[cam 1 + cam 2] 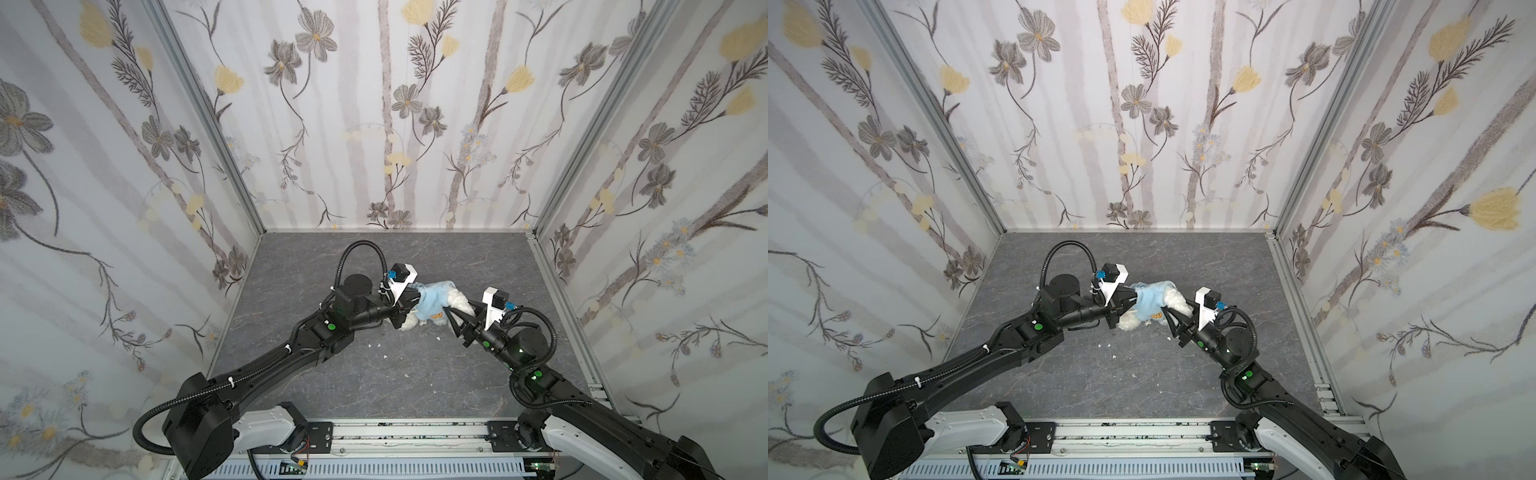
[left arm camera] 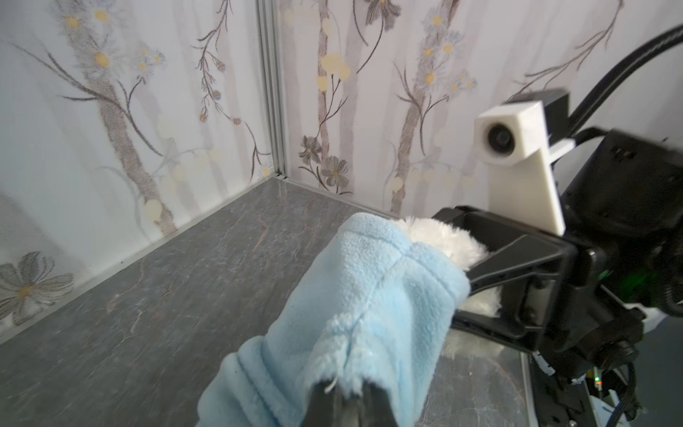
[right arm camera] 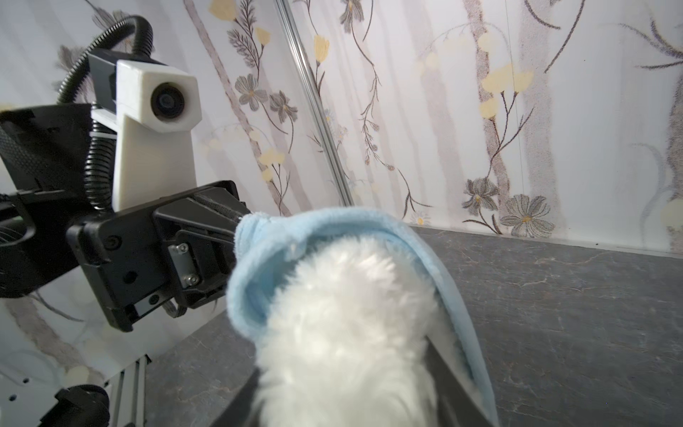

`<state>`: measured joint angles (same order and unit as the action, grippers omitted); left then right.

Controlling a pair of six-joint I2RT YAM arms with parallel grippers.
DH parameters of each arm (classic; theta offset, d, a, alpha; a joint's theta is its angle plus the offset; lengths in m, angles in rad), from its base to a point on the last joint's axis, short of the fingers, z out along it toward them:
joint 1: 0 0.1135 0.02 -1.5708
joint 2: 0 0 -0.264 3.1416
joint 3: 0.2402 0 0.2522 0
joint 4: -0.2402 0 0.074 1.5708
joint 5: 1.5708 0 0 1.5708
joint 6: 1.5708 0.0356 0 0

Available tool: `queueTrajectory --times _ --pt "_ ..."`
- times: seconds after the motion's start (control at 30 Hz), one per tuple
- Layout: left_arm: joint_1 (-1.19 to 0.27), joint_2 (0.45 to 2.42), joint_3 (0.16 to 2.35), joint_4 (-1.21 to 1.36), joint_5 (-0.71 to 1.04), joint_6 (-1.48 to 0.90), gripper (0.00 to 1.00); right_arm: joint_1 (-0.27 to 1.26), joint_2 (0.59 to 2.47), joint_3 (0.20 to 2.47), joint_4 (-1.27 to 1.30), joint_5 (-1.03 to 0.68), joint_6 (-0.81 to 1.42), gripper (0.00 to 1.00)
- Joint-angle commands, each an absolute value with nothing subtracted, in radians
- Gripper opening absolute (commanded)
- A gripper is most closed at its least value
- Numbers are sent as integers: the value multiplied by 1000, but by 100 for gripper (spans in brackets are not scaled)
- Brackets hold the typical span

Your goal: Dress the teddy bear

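Two grippers meet over the grey floor [image 1: 374, 382], and the teddy bear [image 1: 460, 302] is between them, near the middle of the floor. The bear is white and fluffy. A light-blue hoodie [image 1: 432, 300] covers part of it.

The left gripper [image 1: 419, 300] has its fingers pressed together, and they pinch the blue cloth. In the left wrist view the two dark fingers [image 2: 321, 403] bite the fuzzy edge of the hoodie.

The right gripper [image 1: 457, 311] has its fingers spread apart. The bear's fluffy body sits in the gap between them. In the right wrist view the white fur fills that gap, and the blue hoodie curls over the top of it. I cannot tell if these fingers squeeze the fur or only stand beside it.

White fur sticks out of the hoodie on the side by the right gripper. More white fur shows just below the left gripper in both top views. A small orange patch [image 1: 436, 317] shows on the near side of the hoodie.

I cannot tell if the bear touches the floor. Some tiny white bits [image 1: 379, 344] lie on the floor in front of it. On three sides stand walls [image 1: 374, 104] with flowers on them.
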<state>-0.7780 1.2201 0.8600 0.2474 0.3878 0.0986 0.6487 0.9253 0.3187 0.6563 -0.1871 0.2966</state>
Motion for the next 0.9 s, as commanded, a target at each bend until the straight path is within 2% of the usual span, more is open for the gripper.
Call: queueTrajectory --times 0.0,0.13,0.17,0.27,0.37,0.5,0.57,0.87 --pt "-779 1218 859 195 262 227 0 644 906 363 413 -170 136 60" --pt "-782 1230 845 193 183 260 0 608 906 407 275 -141 130 87" --pt "-784 1232 838 193 180 266 0 603 901 415 261 -154 131 91" --pt "-799 1242 815 197 187 276 0 601 883 436 247 -170 131 92" --pt "-814 1254 782 223 182 266 0 604 896 456 267 -217 140 86" --pt "-839 1294 766 233 172 259 0 604 1016 474 342 -366 255 60" --pt "-849 1300 767 237 170 255 0 601 1070 474 362 -381 310 52" --pt "-866 1310 766 239 170 245 0 598 1179 432 467 -446 411 48"
